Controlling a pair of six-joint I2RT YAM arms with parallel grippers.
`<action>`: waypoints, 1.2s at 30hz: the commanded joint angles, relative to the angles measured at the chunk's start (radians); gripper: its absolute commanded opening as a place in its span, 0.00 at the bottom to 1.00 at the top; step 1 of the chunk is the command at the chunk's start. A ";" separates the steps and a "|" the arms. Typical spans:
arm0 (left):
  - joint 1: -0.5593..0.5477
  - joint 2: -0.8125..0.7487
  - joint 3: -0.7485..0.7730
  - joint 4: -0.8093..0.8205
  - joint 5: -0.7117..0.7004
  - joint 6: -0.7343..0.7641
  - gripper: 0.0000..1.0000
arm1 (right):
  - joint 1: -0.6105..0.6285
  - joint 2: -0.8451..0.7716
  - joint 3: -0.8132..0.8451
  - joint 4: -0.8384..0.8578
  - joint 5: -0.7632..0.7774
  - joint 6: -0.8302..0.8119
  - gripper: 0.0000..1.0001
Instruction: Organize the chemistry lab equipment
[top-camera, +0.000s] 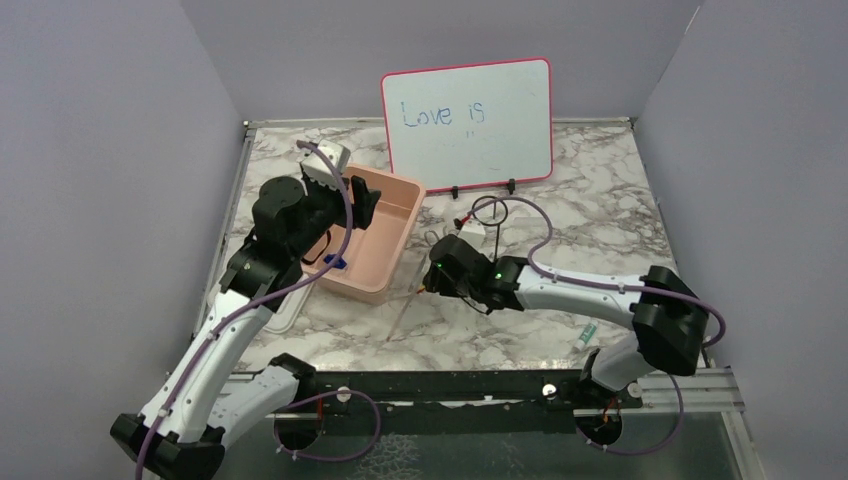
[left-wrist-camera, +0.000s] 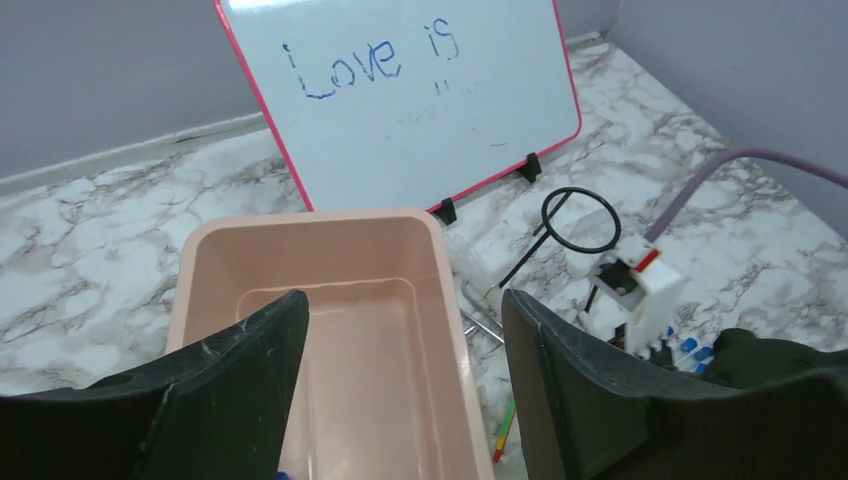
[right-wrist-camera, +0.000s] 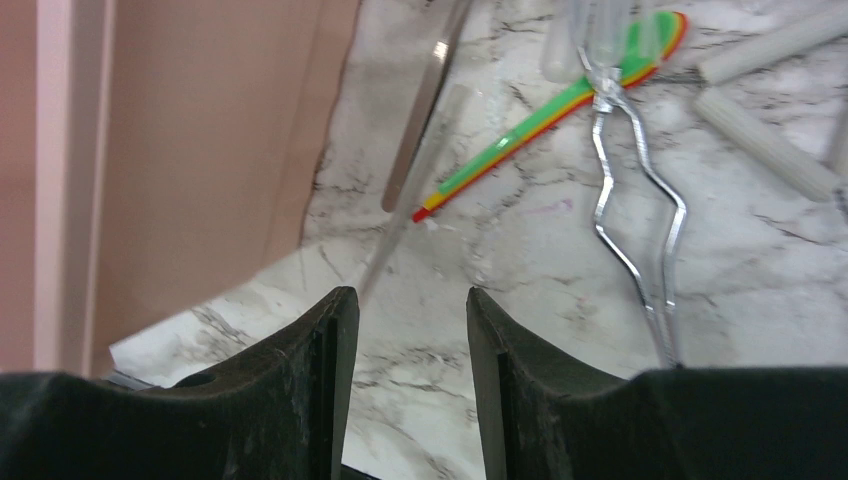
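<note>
My left gripper (left-wrist-camera: 402, 300) hangs open over the pink tub (left-wrist-camera: 215, 260) with nothing between its fingers; from above, the left gripper (top-camera: 356, 212) sits over the tub's far end. A small blue item (top-camera: 335, 262) lies in the tub's near end. My right gripper (right-wrist-camera: 408, 295) is open and empty, low over the marble beside the tub wall (right-wrist-camera: 200, 150). Ahead of it lie a green-handled slim tool (right-wrist-camera: 545, 115), thin metal tongs (right-wrist-camera: 640, 230) and a thin flat rod (right-wrist-camera: 420, 120). The black wire ring stand (left-wrist-camera: 580, 220) lies near the whiteboard.
The pink-framed whiteboard (top-camera: 467, 120) stands propped at the back. A white lid (top-camera: 284, 316) lies under my left arm. Blue-capped tubes (left-wrist-camera: 690, 348) sit by the ring stand. One tube (top-camera: 585, 335) lies near the right arm's base.
</note>
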 joint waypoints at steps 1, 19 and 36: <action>-0.001 -0.076 -0.093 0.148 0.007 -0.097 0.76 | 0.005 0.128 0.128 -0.112 -0.003 0.061 0.42; -0.001 -0.144 -0.181 0.178 -0.164 -0.131 0.81 | 0.007 0.363 0.218 -0.121 -0.198 0.198 0.42; -0.001 -0.144 -0.205 0.187 -0.194 -0.144 0.81 | 0.022 0.388 0.305 -0.262 -0.095 0.206 0.06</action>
